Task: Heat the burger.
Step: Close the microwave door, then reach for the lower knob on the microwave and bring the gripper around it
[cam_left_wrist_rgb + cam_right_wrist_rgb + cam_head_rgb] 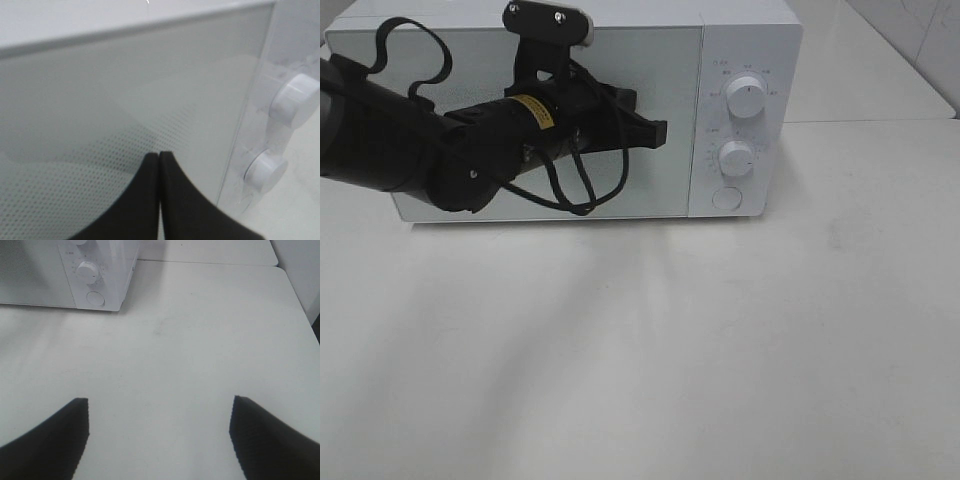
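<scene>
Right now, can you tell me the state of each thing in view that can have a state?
microwave door: closed.
left gripper: shut, holding nothing, in front of the door; whether it touches the door cannot be told.
right gripper: open, empty, above the table.
upper knob: setting too small to read.
lower knob: setting too small to read.

Left arm [410,140] reaches in from the tabletop's [200,315] left edge, left hand [159,161] fingers pressed together, empty; right hand [159,410] hangs above the tabletop, fingers spread wide, holding nothing.
</scene>
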Available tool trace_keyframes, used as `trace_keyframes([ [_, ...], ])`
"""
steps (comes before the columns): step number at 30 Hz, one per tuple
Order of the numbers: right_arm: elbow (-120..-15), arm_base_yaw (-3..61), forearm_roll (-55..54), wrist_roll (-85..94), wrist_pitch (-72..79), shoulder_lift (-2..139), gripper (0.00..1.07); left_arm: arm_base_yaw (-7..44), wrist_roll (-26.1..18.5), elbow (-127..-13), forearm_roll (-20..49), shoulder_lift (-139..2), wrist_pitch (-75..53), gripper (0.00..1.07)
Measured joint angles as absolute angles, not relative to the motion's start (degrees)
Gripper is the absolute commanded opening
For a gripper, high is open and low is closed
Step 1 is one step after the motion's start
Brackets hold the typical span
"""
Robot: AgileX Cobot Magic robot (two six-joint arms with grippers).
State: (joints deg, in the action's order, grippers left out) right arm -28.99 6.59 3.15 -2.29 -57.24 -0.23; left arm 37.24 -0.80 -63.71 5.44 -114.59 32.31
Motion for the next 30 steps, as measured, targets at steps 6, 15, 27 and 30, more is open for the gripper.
trace_keyframes([
  [6, -28.99, 6.59, 3.15, -2.29, -57.24, -0.23, 0.76, 37.99, -2.58, -66.35, 5.61, -115.51, 29.45, 0.0],
  [15, -28.99, 6.59, 3.15, -2.29, -57.24, -0.23, 0.76, 36.96, -2.75, -64.11, 8.37, -111.5, 19.25, 0.0],
  [27, -28.99, 6.59, 3.15, -2.29, -57.24, -0.23, 0.76, 37.47, -2.64, -56.04, 10.31, -100.38, -4.13, 0.79],
  [30, -28.99, 6.59, 3.15, -2.29, -57.24, -0.23, 0.76, 37.47, -2.64, -55.98, 10.49, -99.24, -11.34, 1.01],
])
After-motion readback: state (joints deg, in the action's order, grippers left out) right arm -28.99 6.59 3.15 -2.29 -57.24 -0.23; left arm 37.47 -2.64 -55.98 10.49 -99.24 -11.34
